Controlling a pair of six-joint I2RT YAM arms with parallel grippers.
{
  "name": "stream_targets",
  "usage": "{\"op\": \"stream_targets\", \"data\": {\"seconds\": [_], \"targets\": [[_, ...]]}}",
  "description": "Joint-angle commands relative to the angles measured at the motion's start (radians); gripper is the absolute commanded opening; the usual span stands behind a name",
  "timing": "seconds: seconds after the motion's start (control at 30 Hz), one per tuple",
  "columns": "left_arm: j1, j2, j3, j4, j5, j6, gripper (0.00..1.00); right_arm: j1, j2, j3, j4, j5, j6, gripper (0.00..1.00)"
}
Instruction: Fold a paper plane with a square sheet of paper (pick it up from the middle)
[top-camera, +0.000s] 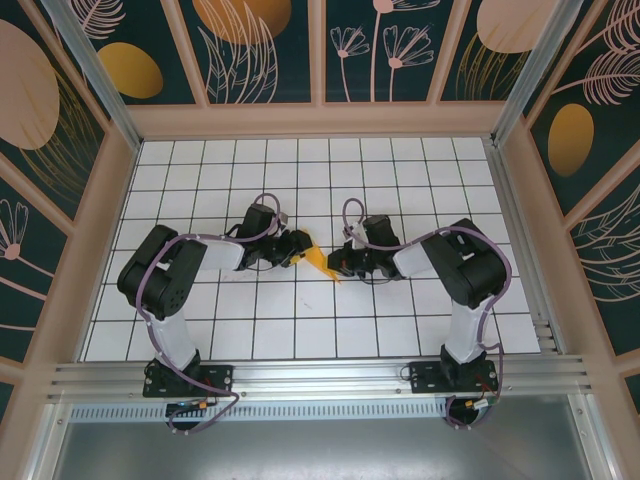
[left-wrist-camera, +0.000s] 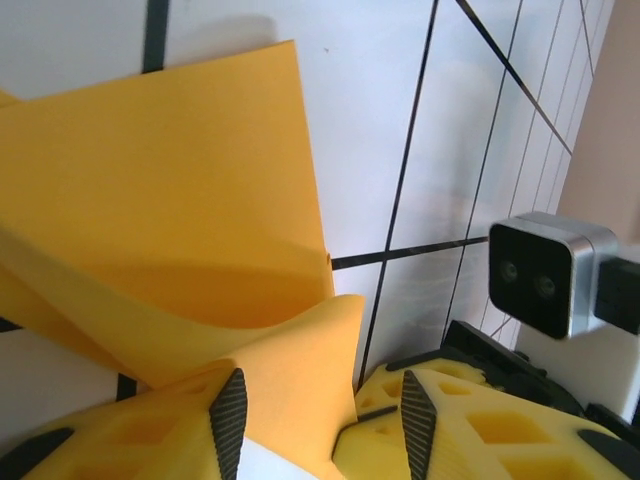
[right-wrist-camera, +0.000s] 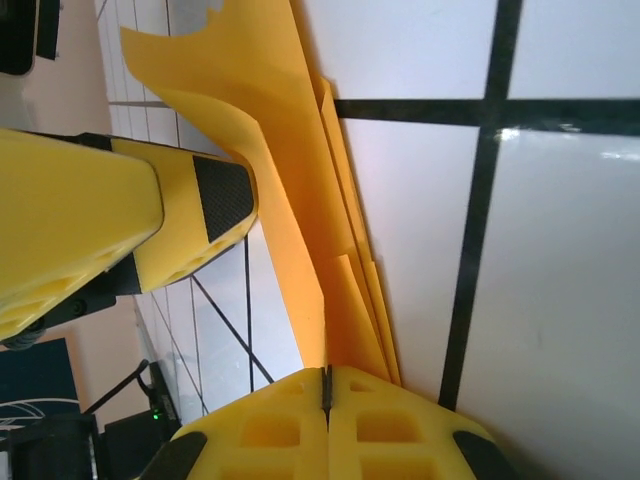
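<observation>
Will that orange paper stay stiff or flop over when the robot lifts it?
Probably floppy: the paper curls and sags where unsupported. Likely very light, since it is thin. Its folded layers, pinched in the right end effector, may hold shape somewhat better.

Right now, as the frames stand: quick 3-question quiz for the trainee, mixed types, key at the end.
1. True or false: the right gripper is shut on the paper.
2. The left gripper has its jaws: A) shut and empty; B) apart, with paper between them; C) well away from the paper.
3. Fill in: in the top view, the paper sits between the two ______, over the white gridded table.
Key: 1 true; 2 B; 3 grippers.
</observation>
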Motion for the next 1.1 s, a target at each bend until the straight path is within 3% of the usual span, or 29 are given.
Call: {"op": "stream_targets", "data": {"seconds": [0.0,0.33,1.07], "targets": [[0.006,-0.019,0.015,0.042,0.033,0.038,0.50,-0.015,0.031,-0.021,0.032,-0.018,0.051,0.00],[0.003,-0.044,-0.069,0.188,0.094,0.011,0.51,-0.015,0.047,-0.001,0.128,-0.075,0.188,0.00],[-0.010,0.016,-0.045,0.143,0.073,0.037,0.48,-0.024,0.112,0.010,0.136,-0.068,0.263,0.00]]}}
